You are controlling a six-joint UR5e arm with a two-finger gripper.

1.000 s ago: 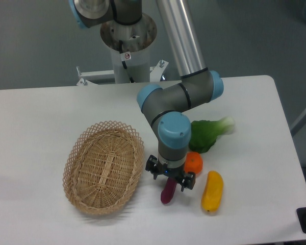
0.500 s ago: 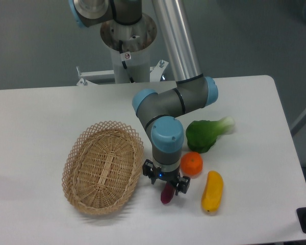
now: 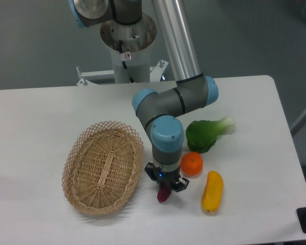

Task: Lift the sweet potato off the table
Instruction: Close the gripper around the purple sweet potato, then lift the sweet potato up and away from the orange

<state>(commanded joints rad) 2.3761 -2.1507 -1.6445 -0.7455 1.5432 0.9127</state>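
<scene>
- Basket [image 3: 103, 167], oval and woven of wicker, is sitting empty on the left part of the white table [image 3: 35, 117], just beside the arm's wrist but clear of the grasp.
- The gripper [image 3: 165, 186] is now standing lower and its fingers are drawn closer together than half a second ago, pinching around the upper end of the sweet potato [image 3: 163, 194]; I am judging the grasp as just made, so lifting comes next.
- The sweet potato is showing only as a short dark magenta tip below the fingers, apparently still touching the table.
- An orange [image 3: 192, 164] is lying just right of the wrist, close enough to be nudged on the lift.
- A leafy green vegetable [image 3: 208, 133] is lying behind it.
- A yellow vegetable [image 3: 212, 191] is resting nearby, apart from the fingers.
</scene>
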